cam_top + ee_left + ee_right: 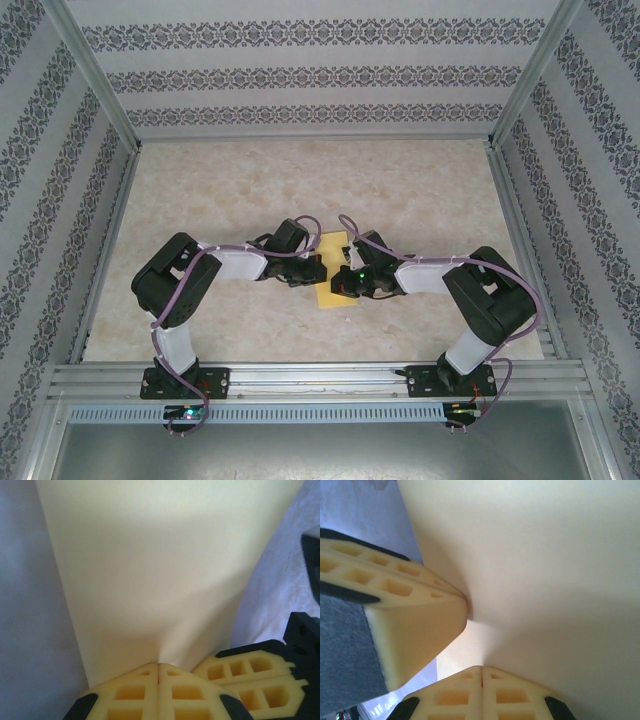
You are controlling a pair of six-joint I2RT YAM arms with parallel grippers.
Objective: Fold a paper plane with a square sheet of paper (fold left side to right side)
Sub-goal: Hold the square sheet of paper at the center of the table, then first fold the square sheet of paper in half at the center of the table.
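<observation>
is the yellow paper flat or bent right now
Nearly flat: the yellow paper lies under both shut jaws, which press on it. Whether it is fully folded over, cannot tell.

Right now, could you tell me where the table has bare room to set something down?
The far half of the beige tabletop, between the thin yellow paper sheet and the patterned back wall, is bare. The middle is crowded: left and right jaws press on the sheet.
</observation>
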